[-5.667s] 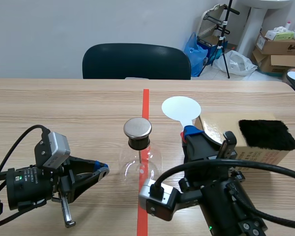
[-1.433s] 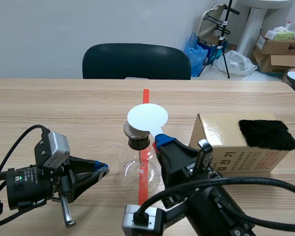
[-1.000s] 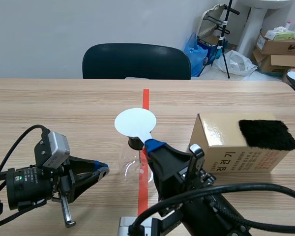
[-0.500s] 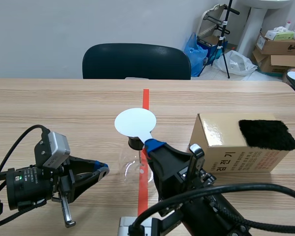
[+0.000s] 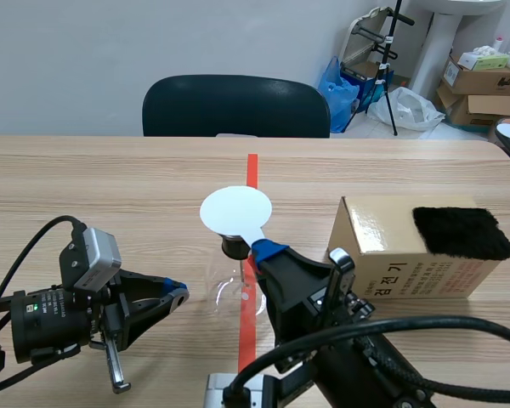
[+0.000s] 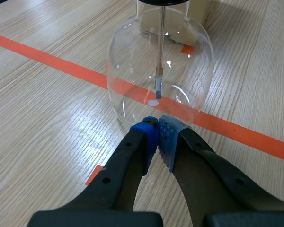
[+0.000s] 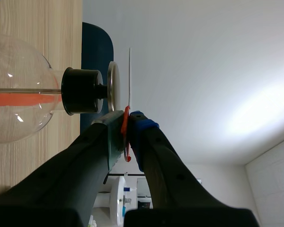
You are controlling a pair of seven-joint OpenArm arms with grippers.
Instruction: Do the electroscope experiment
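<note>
Electroscope (image 6: 158,71) stands just ahead of the clenched, empty left gripper (image 6: 157,125); right gripper (image 7: 125,118) grasps disc (image 5: 235,210) over its cap (image 7: 112,90); box (image 5: 391,246) bears Korean print.

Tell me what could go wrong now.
1. The white disc in the right gripper hangs just off the metal cap; pressing on could tip the glass flask, which nothing grips: the left gripper is shut beside it.
2. Gripped only by its narrow handle, the disc could twist.

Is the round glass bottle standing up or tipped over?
Standing up. The glass flask rests on its round bottom on the table, with its black stopper on top.
</note>
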